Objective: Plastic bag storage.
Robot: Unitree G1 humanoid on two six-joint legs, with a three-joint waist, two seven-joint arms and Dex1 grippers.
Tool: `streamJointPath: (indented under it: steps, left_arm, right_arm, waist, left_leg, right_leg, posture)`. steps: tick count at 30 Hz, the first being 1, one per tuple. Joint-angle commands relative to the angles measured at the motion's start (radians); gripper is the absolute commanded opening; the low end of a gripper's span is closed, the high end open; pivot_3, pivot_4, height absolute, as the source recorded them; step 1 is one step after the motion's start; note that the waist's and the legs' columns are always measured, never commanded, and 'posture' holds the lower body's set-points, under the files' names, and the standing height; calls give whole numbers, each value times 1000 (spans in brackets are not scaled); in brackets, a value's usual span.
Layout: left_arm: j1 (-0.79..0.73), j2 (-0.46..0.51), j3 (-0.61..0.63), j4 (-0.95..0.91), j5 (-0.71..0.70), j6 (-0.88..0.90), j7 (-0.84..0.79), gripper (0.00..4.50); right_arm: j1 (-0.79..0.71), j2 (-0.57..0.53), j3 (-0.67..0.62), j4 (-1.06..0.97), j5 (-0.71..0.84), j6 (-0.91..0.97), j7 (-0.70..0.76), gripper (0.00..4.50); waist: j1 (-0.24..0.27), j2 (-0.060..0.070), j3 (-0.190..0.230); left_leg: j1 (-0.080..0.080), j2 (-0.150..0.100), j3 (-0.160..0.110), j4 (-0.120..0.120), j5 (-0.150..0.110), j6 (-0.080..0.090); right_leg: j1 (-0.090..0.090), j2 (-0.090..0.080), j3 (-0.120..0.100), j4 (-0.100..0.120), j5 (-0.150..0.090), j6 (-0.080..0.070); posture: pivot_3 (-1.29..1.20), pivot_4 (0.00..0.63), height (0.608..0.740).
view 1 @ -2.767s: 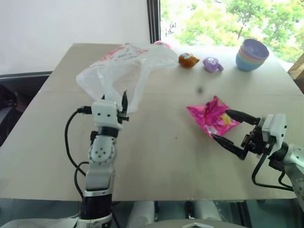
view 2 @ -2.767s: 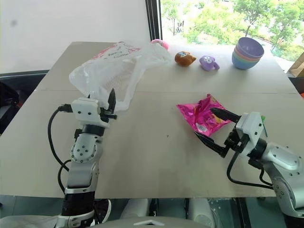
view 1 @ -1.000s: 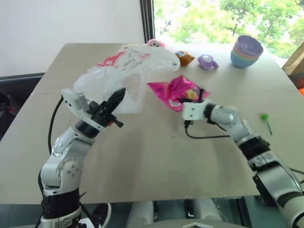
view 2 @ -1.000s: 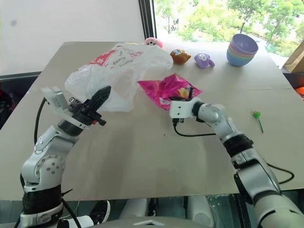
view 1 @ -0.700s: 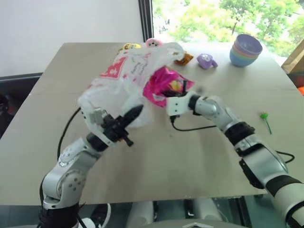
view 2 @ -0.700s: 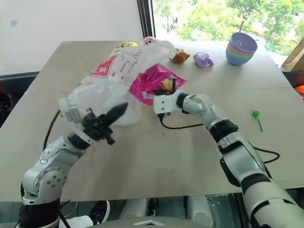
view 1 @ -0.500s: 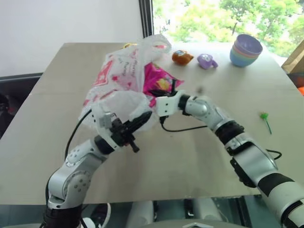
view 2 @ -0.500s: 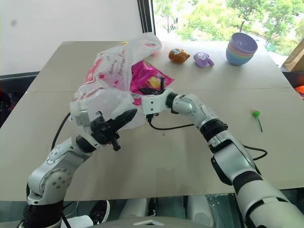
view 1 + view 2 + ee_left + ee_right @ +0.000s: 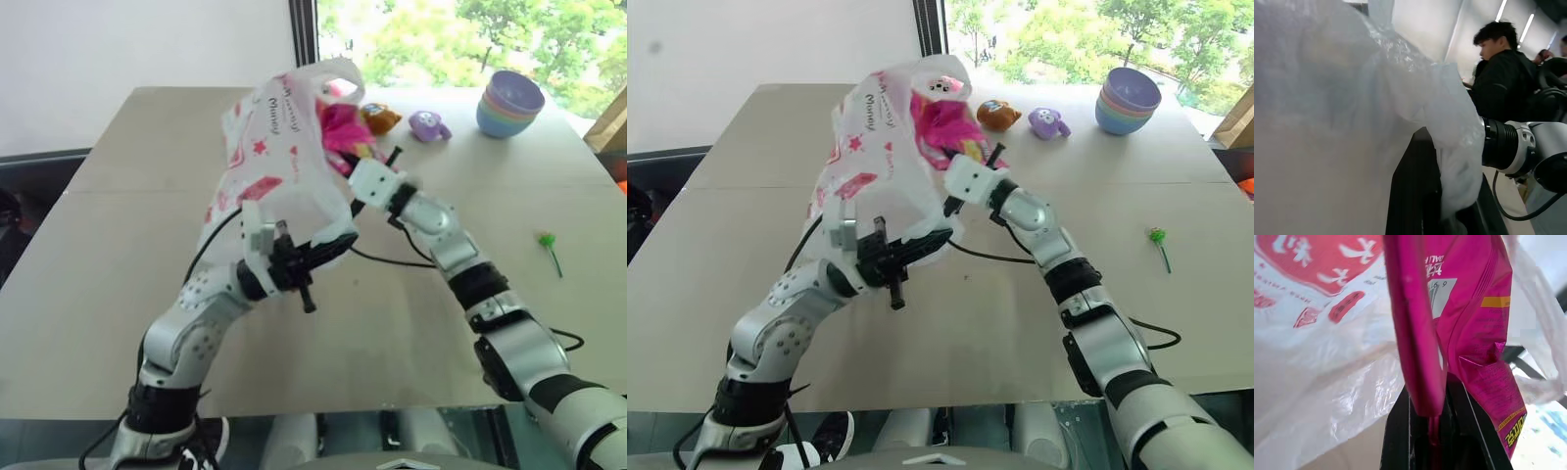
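The plastic bag (image 9: 265, 147), translucent white with red print, hangs raised above the table (image 9: 118, 294). My left gripper (image 9: 336, 246) is shut on the bag's lower edge, and in the left wrist view crinkled film (image 9: 1440, 112) drapes over its black fingers (image 9: 1415, 196). My right gripper (image 9: 360, 163) is shut on a shiny pink snack packet (image 9: 343, 125). It holds the packet up against the bag's open side. In the right wrist view the packet (image 9: 1464, 308) is pinched between the fingers (image 9: 1396, 440), with the bag's printed film (image 9: 1312, 293) beside it.
Along the far edge stand an orange-brown toy (image 9: 380, 117), a purple toy (image 9: 428, 125) and a stack of pastel bowls (image 9: 510, 103). A small green stick (image 9: 550, 247) lies at the right. A person in black (image 9: 1503, 63) shows in the left wrist view.
The left gripper swung right with the bag's edge, pulling the bag taller and more upright. The right gripper moved left with the pink packet, now against the bag's opening.
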Motion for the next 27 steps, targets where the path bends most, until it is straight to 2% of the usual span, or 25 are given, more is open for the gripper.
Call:
streamJointPath:
  steps: [1,10,15,19,23,27]
  left_arm:
    - [-62,-3,-21,41,22,-26,-66,0]
    - [-194,-14,6,221,125,-147,-141,0]
    - [-214,-15,117,265,122,-204,-74,0]
    - [-145,-3,210,158,75,-193,-9,0]
    - [-17,20,259,2,4,-130,37,0]
    - [132,35,281,-108,-23,-102,70,0]
  right_arm:
    - [62,-33,-81,-147,31,61,-63,21]
    - [375,-142,-216,-575,19,283,-115,21]
    - [496,-165,-227,-750,21,356,-100,21]
    - [497,-243,-180,-777,-37,302,-41,21]
    - [442,-342,-102,-747,-76,166,36,21]
    - [337,-327,-41,-718,4,77,104,21]
  waist:
    - [-1,0,0]
    - [-1,1,1]
    - [-6,1,1]
    - [-7,1,2]
    - [-7,-1,3]
    - [-3,-2,4]
  left_leg:
    - [0,0,0,0,0,0]
    - [-1,-1,0,-1,0,0]
    - [0,-1,1,-1,0,0]
    - [0,-1,1,-1,0,0]
    - [0,0,1,-1,0,0]
    - [0,1,0,-1,0,0]
  right_leg:
    - [0,0,0,0,0,0]
    - [-1,1,0,-1,0,1]
    - [-2,2,2,-1,0,1]
    - [-2,3,2,1,0,1]
    - [-2,1,3,-1,-1,2]
    - [-2,1,2,0,-1,2]
  posture:
    - [0,150,740]
    - [0,150,740]
    - [0,150,740]
    - [0,150,740]
    - [0,150,740]
    - [0,150,740]
